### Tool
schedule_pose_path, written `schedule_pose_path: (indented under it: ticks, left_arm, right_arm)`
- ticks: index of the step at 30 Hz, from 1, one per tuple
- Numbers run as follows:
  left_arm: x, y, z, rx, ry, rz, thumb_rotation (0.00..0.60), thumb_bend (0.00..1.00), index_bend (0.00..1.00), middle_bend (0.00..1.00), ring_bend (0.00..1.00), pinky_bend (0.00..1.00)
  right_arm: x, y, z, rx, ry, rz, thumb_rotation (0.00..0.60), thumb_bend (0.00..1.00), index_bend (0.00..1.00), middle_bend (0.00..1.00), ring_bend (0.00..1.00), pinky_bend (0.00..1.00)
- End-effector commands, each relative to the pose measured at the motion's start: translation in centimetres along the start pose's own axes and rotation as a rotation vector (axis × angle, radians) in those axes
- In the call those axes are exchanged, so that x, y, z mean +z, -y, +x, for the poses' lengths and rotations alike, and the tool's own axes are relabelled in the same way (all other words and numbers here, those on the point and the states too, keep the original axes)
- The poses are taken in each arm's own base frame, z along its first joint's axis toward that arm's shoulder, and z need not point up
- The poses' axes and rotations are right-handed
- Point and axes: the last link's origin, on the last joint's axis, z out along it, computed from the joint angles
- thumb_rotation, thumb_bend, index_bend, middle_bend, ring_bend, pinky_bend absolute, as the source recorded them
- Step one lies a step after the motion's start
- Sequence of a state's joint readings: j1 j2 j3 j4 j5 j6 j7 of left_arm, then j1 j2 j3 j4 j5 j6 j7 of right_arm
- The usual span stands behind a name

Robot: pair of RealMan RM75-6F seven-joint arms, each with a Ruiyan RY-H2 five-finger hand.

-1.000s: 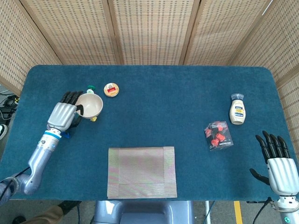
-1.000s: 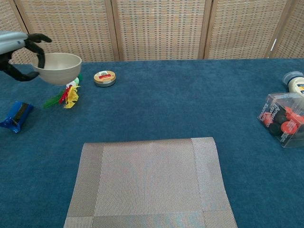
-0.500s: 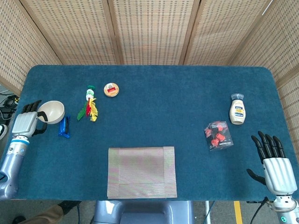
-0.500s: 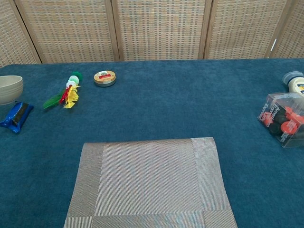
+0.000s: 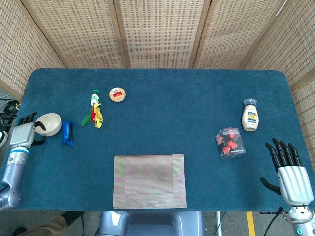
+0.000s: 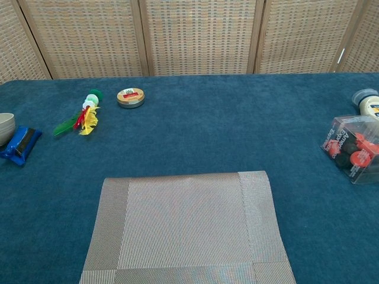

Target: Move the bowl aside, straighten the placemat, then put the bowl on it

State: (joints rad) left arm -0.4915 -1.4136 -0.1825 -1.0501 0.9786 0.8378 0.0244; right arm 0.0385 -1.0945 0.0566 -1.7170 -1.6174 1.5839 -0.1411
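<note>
At the far left edge of the head view, the left hand is open at the bowl beside a blue item. The placemat lies at bottom centre. The right hand, lower right, is empty, fingers spread.

The middle of the bench is bare blue cloth, a wide lane from the screen at the top down to the placemat at lower centre. Upper left is crowded: feather toy, round tin, blue snack packet, and bowl at the left edge. At right stand the squeeze bottle and clear box.
</note>
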Motion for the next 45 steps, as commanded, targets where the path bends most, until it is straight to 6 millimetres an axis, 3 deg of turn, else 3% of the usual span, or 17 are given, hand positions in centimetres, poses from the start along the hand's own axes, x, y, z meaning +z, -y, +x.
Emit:
schedule_pose_path:
  ticks: [1, 9, 14, 20, 27, 34, 45]
  left_arm:
    - [-0.6, -0.1, 0.9, -0.055, -0.028, -0.027, 0.6, 0.0, 0.0, 0.0, 0.0, 0.0]
    - [-4.6, -2.0, 4.2, -0.113, -0.194, -0.261, 0.6, 0.0, 0.01, 0.0, 0.0, 0.0]
    - [-7.8, -4.9, 4.1, -0.101, -0.19, -0.511, 0.6, 0.01, 0.14, 0.0, 0.0, 0.0]
    - [-10.8, -8.5, 1.2, -0.019, -0.124, -0.805, 0.6, 0.17, 0.32, 0.0, 0.0, 0.0]
    - [-14.4, -11.2, -3.4, 0.088, -0.029, -1.062, 0.6, 0.21, 0.35, 0.0, 0.0, 0.0]
    - [-16.2, -12.5, -6.3, 0.154, 0.035, -1.155, 0.6, 0.29, 0.35, 0.0, 0.0, 0.0]
    - [-17.4, -13.8, -9.5, 0.26, 0.098, -1.25, 0.6, 0.3, 0.39, 0.0, 0.0, 0.0]
  right_arm:
    - [0.0, 0.0, 0.0, -0.001, -0.001, 0.0, 0.6, 0.0, 0.09, 0.0, 0.0, 0.0]
    - [0.0, 0.0, -0.1, -0.004, 0.001, -0.001, 0.6, 0.0, 0.09, 0.0, 0.0, 0.0]
    - [0.1, -0.1, 0.1, -0.003, -0.007, -0.009, 0.6, 0.0, 0.09, 0.0, 0.0, 0.0]
    - [0.2, -0.3, 0.2, -0.006, -0.012, -0.018, 0.6, 0.0, 0.1, 0.0, 0.0, 0.0]
    - [0.3, -0.5, 0.1, -0.011, -0.012, -0.028, 0.6, 0.0, 0.1, 0.0, 0.0, 0.0]
    - [0.3, -0.6, 0.1, -0.013, -0.012, -0.034, 0.6, 0.0, 0.1, 0.0, 0.0, 0.0]
    - [0.2, -0.7, 0.1, -0.014, -0.013, -0.04, 0.6, 0.0, 0.1, 0.0, 0.0, 0.0]
